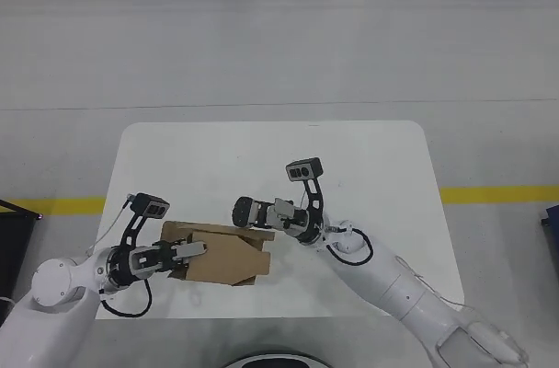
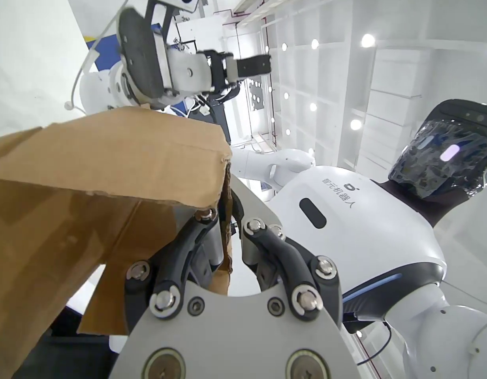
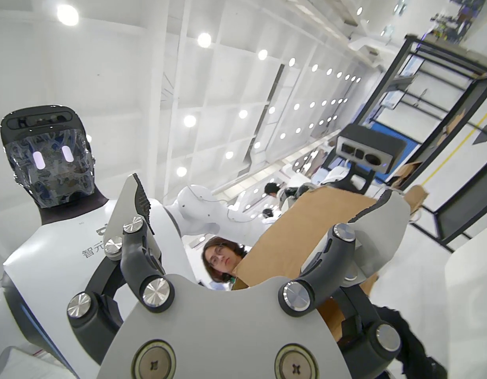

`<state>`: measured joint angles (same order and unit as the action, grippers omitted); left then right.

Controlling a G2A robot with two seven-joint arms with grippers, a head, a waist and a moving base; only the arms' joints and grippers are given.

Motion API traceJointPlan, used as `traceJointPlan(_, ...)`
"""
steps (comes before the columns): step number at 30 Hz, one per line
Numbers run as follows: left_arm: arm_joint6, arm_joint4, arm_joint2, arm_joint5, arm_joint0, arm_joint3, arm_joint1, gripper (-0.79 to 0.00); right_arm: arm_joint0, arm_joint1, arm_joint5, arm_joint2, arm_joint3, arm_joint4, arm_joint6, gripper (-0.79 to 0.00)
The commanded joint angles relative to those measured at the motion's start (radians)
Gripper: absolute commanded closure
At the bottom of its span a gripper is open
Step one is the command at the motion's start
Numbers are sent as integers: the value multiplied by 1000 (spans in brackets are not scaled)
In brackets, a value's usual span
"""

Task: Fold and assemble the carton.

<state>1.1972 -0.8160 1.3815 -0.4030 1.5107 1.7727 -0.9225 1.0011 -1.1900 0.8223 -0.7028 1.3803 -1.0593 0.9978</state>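
Carton (image 1: 226, 258) partly folded, table (image 1: 353, 166) 7 o'clock sector. Left gripper (image 1: 195, 249) clenched on carton flap, 9 o'clock side; right gripper (image 1: 242, 211) fingers spread, at carton's 1 o'clock corner. Yellow floor stripe (image 1: 505, 194) off table's 3 o'clock

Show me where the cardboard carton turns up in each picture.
Top view: carton near the table's front edge.
Left wrist view: carton, its edge pinched in the left gripper.
Right wrist view: carton behind the open right gripper.
Shared landmark: the right gripper.
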Motion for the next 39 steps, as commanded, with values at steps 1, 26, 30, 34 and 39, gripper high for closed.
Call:
traceJointPlan(1,-12,-15,-8,-11,-13,-8,-4,0,-4,-10,-52,6,-3,-52,52,-785)
traceJointPlan(26,-58,-230,-37,-26,-103,-122,-47,0,94,-81,-139,-188,-26,24,139,-785)
traceJointPlan(30,-58,-230,-37,-26,-103,-122,-47,0,160,-68,-92,-263,45,104,92,-785)
traceJointPlan(34,-58,-230,-37,-26,-103,-122,-47,0,186,-61,-70,-291,72,162,70,-785)
traceJointPlan(39,-74,-281,-46,3,-97,-109,-51,0,186,-61,-70,-291,72,162,70,-785)
